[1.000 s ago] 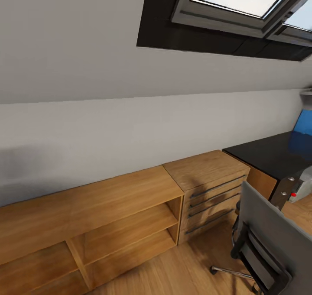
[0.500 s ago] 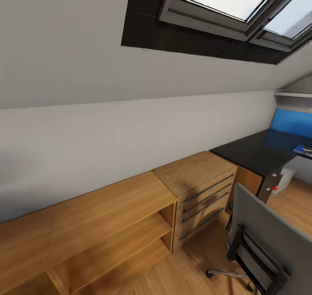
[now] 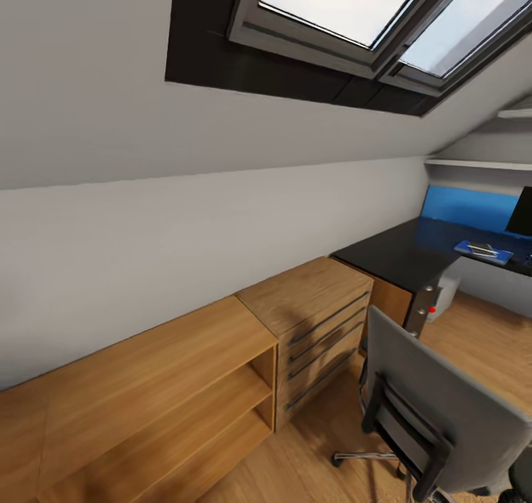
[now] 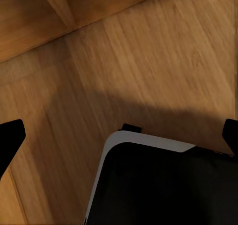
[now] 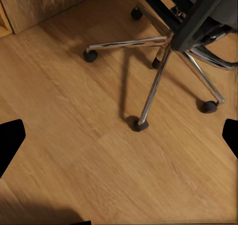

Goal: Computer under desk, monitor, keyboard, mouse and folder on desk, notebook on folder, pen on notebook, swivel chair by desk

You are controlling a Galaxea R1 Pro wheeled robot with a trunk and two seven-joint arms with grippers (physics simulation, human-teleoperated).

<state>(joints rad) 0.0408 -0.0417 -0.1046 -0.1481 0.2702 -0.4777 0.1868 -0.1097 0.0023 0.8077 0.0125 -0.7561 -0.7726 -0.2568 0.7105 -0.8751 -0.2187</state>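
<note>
The grey swivel chair [image 3: 436,399] stands at the lower right with its back toward me, on the floor in front of the desk [image 3: 399,255]. The desk's glossy black top carries a blue folder [image 3: 484,252] with a small grey flat thing on it, too small to name. The black monitor [image 3: 521,211] shows at the right edge. Under the desk sits the light grey computer [image 3: 443,296] with its red dot. My left gripper [image 4: 119,138] is open over the wooden floor. My right gripper [image 5: 120,138] is open above the chair's metal base [image 5: 158,61].
A light-wood chest of drawers [image 3: 318,318] and an open shelf unit [image 3: 170,385] line the wall to the left of the desk. A blue wall panel [image 3: 469,206] sits behind the desk. A dark shape with a pale rim [image 4: 158,185] lies below the left gripper.
The camera has swung to the right, so the whole picture has shifted left. The folder, the monitor and more of the desk have come into view; more of the chair shows too.
</note>
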